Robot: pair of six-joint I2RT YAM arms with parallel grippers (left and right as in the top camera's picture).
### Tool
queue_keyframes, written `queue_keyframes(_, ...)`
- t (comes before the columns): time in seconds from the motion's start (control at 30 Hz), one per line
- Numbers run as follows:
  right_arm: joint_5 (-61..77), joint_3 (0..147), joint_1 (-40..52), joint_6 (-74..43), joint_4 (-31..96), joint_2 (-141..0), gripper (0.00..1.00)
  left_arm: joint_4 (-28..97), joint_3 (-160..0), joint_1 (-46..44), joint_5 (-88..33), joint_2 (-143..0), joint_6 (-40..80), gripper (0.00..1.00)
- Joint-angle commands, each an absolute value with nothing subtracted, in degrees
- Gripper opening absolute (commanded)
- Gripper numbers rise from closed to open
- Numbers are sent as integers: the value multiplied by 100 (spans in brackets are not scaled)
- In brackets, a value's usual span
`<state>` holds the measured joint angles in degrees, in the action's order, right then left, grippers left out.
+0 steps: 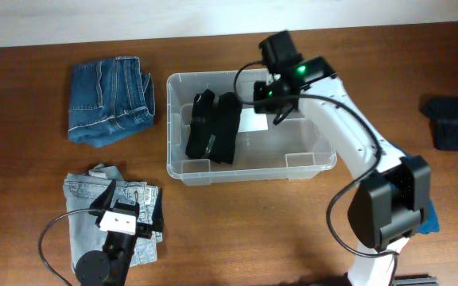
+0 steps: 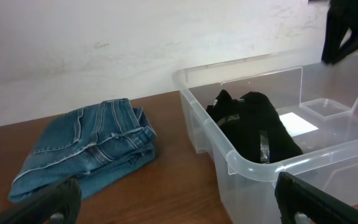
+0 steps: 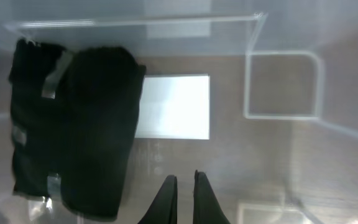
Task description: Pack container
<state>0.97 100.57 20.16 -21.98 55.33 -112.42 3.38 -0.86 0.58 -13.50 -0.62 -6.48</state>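
The container (image 1: pixel 249 176) is a clear plastic bin in the middle of the table, with a white label (image 3: pixel 174 115) on its base. A folded black garment (image 1: pixel 213 127) lies in its left half, also seen in the right wrist view (image 3: pixel 73 124) and the left wrist view (image 2: pixel 260 127). My right gripper (image 1: pixel 277 113) hangs above the bin to the right of the garment. Its fingers (image 3: pixel 183 186) are shut with nothing between them. My left gripper (image 1: pixel 130 205) stands wide open and empty (image 2: pixel 179 211) over light denim jeans (image 1: pixel 82 199) at the front left.
Folded dark blue jeans (image 1: pixel 110 99) lie at the back left, left of the bin (image 2: pixel 86 152). A dark garment (image 1: pixel 452 123) sits at the far right. A blue cloth (image 1: pixel 429 222) shows beside the right arm's base.
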Motion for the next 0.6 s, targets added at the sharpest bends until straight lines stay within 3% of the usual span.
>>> queue_keyframes(0.0, 43, 9400, 2366, -2926, 4814, -11325, 4, 342, -51, 93, -1378, -30, -740, 99)
queue_keyframes(0.2, 25, 8735, 2672, -3514, 3795, -11345, 4, 342, -51, 93, -1378, -30, -740, 99)
queue_keyframes(0.57, -82, 8254, 2705, -3717, 3135, -11391, 4, 342, -51, 91, -1378, -30, -740, 99)
